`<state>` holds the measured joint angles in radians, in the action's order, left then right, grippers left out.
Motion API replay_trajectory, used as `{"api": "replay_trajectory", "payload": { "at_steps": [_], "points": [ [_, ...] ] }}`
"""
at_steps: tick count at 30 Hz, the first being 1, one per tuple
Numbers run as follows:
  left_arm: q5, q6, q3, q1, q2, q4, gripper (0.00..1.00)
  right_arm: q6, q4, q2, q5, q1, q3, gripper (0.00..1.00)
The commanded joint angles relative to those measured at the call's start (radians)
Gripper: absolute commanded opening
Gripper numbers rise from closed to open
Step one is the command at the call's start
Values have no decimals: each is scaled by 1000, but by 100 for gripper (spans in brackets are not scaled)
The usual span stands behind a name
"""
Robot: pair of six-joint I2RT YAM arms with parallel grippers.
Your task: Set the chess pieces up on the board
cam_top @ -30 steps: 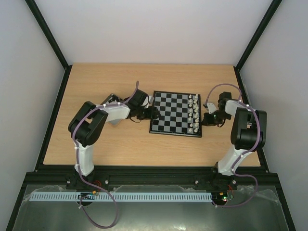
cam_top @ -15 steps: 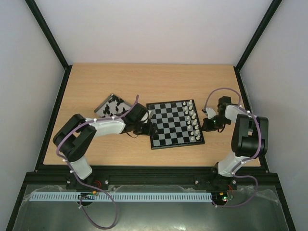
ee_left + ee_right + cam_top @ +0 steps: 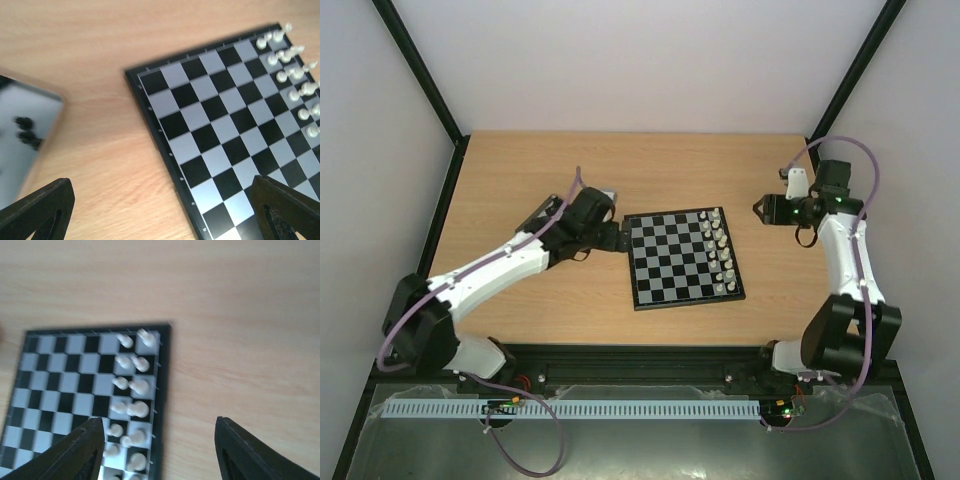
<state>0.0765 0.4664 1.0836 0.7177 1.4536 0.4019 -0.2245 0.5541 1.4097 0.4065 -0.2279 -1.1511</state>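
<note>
**Both grippers let go, black side still bare**

Nearest me, my left arm has unfolded and now reaches long across the table (image 3: 520,170). My left gripper (image 3: 160,200) has widened: its fingers stand far apart with nothing between them, just beside the left edge of the board (image 3: 215,135). The board lies slightly skewed, near the table's middle. The white pieces (image 3: 131,385) stand in two files along its right edge, and every other square is bare. Farther out, my right gripper (image 3: 159,430) has gone from shut to apart and empty, and has drawn well away to the board's far right. I judge the black set comes next. The tray (image 3: 15,165) is blurred and cut off at my left wrist, showing only a few black pieces (image 3: 25,131) as dark blobs. From above my arm covers most of it, and I cannot tell which chessmen are which
</note>
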Motion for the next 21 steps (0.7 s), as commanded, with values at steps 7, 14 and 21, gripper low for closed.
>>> {"api": "replay_trajectory", "payload": {
  "at_steps": [7,14,21],
  "points": [
    [447,-98,71,-3,-184,66,99,194,-163,-197,259,12,107,69],
    [386,-108,75,-182,-75,139,92,226,-325,-327,280,14,295,69],
    [85,-44,55,-399,29,73,41,223,-343,-338,248,13,324,69]
  ]
}}
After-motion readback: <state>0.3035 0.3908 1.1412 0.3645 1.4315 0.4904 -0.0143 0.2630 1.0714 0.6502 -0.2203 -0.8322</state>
